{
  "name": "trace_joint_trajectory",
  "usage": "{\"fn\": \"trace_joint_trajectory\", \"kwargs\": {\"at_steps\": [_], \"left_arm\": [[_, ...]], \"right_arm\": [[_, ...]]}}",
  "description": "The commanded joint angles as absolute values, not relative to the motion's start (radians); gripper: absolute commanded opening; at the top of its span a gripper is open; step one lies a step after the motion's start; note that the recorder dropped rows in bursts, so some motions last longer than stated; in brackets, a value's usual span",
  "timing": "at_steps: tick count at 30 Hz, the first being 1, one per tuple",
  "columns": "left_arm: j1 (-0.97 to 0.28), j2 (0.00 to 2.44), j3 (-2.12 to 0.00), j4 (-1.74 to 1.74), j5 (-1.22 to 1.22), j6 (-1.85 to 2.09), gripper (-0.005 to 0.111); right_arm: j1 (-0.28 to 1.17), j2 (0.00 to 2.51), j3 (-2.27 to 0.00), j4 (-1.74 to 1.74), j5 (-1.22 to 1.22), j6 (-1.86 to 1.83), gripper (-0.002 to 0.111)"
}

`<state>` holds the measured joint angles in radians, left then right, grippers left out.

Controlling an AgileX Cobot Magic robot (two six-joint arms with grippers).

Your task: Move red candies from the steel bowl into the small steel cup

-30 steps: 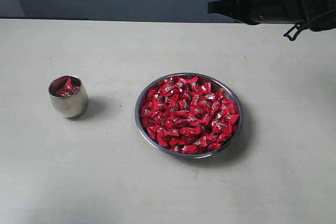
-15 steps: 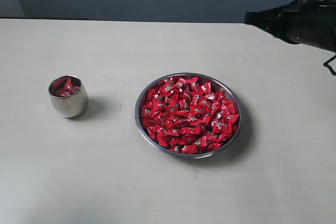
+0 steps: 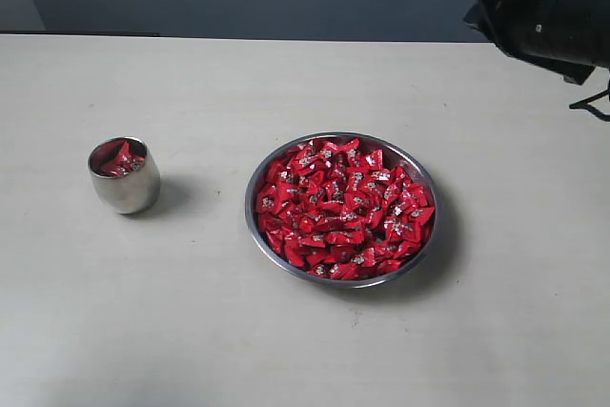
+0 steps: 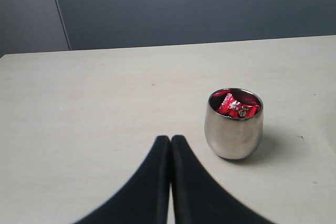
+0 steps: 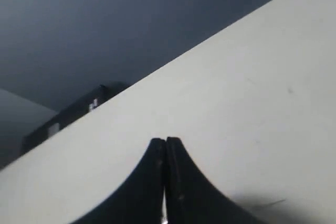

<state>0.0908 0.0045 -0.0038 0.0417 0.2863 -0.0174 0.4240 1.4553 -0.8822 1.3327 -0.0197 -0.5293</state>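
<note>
The red candies (image 3: pixel 343 212) fill the steel bowl (image 3: pixel 250 209) on the table (image 3: pixel 191 331); the small steel cup (image 3: pixel 126 193), holding a few, stands well apart to the bowl's left. My left tool (image 4: pixel 170 141) is pinched closed, empty, and beyond the bowl my right tool (image 5: pixel 166 142) hangs likewise closed and empty

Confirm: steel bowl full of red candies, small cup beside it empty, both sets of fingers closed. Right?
The small steel cup is not empty: the left wrist view shows a few red candies inside it. The rest stands: the steel bowl is full, and the left fingers and right fingers are closed.
</note>
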Motion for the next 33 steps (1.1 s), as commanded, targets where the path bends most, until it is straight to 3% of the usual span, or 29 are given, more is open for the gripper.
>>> {"fn": "trace_joint_trajectory", "kwargs": {"at_steps": [1,5,15,27,33], "left_arm": [[0.083,0.000,0.000,0.042,0.284,-0.020,0.000],[0.083,0.000,0.000,0.042,0.284,-0.020,0.000],[0.083,0.000,0.000,0.042,0.284,-0.020,0.000],[0.083,0.000,0.000,0.042,0.284,-0.020,0.000],[0.083,0.000,0.000,0.042,0.284,-0.020,0.000]], "right_arm": [[0.419,1.447,-0.895,1.528,0.000,-0.449,-0.001],[0.419,1.447,-0.904,1.494,0.000,-0.493,-0.001],[0.421,1.447,-1.042,0.472,0.294,-1.427,-0.001],[0.427,1.479,-1.042,0.458,0.246,-1.995,-0.001],[0.514,1.479,-1.042,0.489,0.205,-2.050,-0.001]]}}
